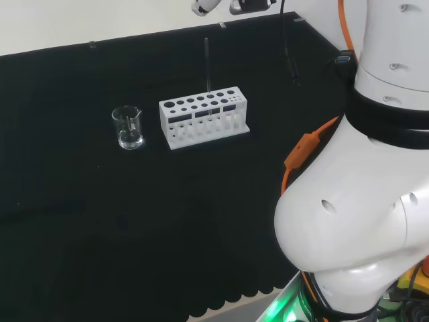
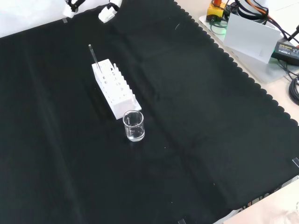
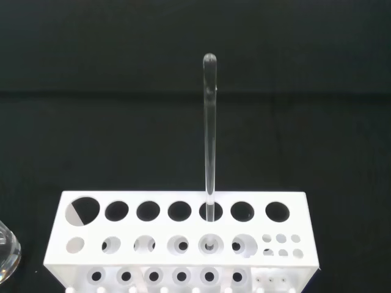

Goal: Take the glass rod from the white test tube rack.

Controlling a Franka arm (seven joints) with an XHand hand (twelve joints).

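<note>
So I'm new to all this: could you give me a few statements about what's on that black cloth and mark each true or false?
1. The glass rod stands upright in the white test tube rack. True.
2. The hand is holding the rod. False: it is apart from it, holding nothing.
3. A clear beaker stands on the cloth beside the rack. True.
4. The rack has tipped over. False: it stands level, holes upward.
</note>
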